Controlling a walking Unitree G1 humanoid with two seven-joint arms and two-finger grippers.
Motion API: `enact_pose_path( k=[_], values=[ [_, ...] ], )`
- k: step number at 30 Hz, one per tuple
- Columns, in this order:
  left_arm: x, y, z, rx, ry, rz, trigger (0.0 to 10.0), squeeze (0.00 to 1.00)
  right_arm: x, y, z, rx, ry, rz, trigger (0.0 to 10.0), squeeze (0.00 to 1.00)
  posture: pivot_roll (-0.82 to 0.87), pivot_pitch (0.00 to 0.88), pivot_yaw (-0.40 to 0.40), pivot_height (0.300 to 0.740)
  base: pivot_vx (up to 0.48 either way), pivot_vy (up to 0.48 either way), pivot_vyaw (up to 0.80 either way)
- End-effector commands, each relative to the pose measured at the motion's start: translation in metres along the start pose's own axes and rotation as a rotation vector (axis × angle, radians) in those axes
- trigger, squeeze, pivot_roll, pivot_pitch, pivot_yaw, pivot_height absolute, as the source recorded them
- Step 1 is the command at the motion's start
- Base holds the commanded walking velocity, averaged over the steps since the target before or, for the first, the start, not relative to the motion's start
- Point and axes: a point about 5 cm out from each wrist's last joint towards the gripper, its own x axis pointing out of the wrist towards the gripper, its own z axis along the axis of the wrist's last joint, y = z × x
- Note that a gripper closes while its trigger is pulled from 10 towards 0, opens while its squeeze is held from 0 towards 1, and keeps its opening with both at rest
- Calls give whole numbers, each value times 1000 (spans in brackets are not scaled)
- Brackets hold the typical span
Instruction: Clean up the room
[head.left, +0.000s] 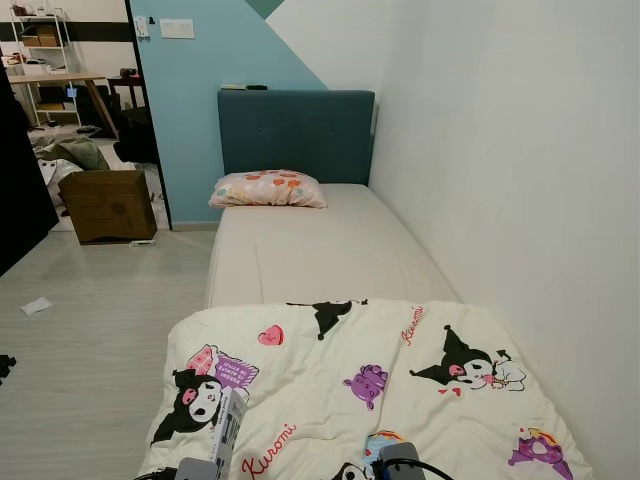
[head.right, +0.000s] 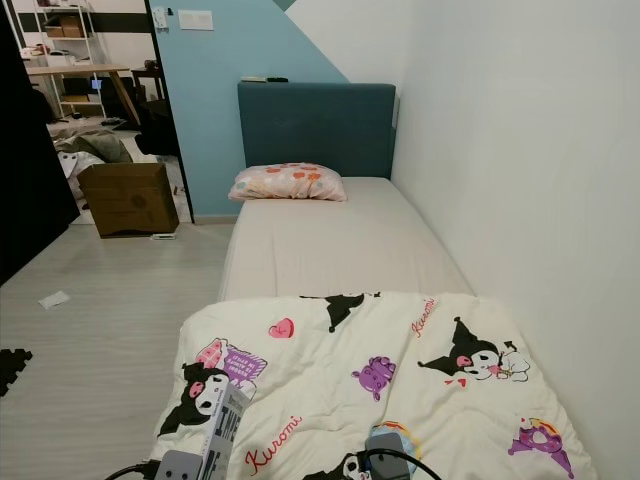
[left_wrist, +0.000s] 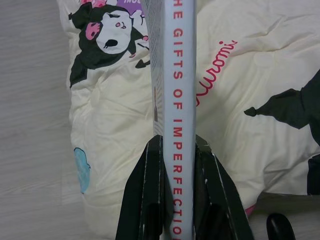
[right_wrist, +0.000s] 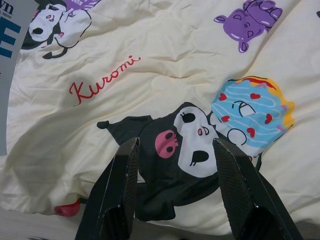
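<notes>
Above the cartoon quilt (head.left: 400, 380) on the bed (head.left: 330, 250), left hand (left_wrist: 177, 165) clamps a book (left_wrist: 180, 100); right hand (right_wrist: 175, 165) hovers spread, empty.

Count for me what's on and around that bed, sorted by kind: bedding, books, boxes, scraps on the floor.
Bedding: 2, the floral pillow at the headboard and the cream cartoon-print quilt at the bed's foot.
Books: 1, the grey-spined book clamped in the left gripper.
Boxes: 1, the brown cardboard box by the doorway.
Floor scraps: 1, the white paper scrap.
Total: 5.
</notes>
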Motion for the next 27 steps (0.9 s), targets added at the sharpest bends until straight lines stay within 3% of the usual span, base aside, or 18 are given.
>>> enact_pose_path(
  k=[1,8,27],
  values=[
    [0,1,0,4,-1,-4,10000,0,-2,-1,-5,14,17,-7,10000,0,8,112,-12,740,0,0,0],
    [0,0,2,-1,-7,-9,10000,0,-2,-1,-4,16,16,-8,10000,0,8,112,-11,740,0,36,0],
    [0,0,2,-1,-10,-19,10000,0,-2,0,-6,16,18,-6,10000,0,12,106,-9,740,0,367,0]
  ],
)
